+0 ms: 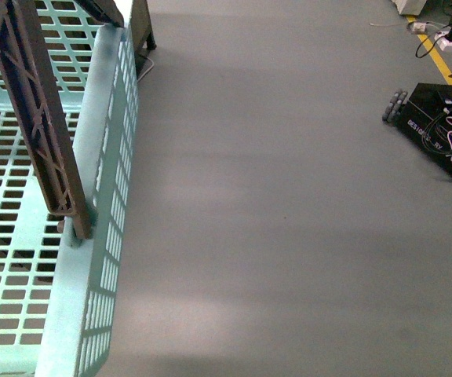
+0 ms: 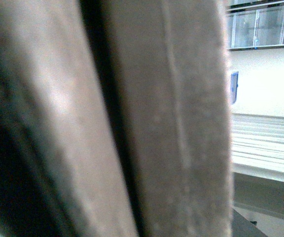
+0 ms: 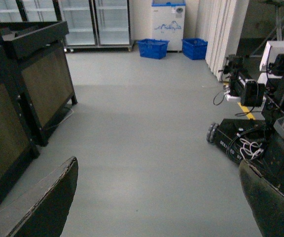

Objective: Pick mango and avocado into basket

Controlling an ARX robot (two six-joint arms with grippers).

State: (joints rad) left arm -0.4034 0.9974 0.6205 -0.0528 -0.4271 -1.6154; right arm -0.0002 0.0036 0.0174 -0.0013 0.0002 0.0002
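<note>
The light teal basket (image 1: 100,236) fills the left of the front view, held up over the grey floor, with its slotted floor bare where I can see it. Its brown ribbed handle (image 1: 41,118) runs up and out of the top of that view. The left wrist view is filled by the blurred brown handle (image 2: 171,128); my left gripper is shut on it, and its fingers do not show. My right gripper (image 3: 159,202) is open and empty over bare floor, its dark fingertips (image 3: 43,207) at the picture's edges. The mango and the avocado are out of view.
Dark wooden display stands (image 3: 28,84) stand at one side, a leg showing in the front view (image 1: 146,31). A black wheeled robot base with cables (image 1: 446,129) sits at the right. Blue baskets (image 3: 153,48) and glass-door fridges (image 3: 95,22) line the far wall.
</note>
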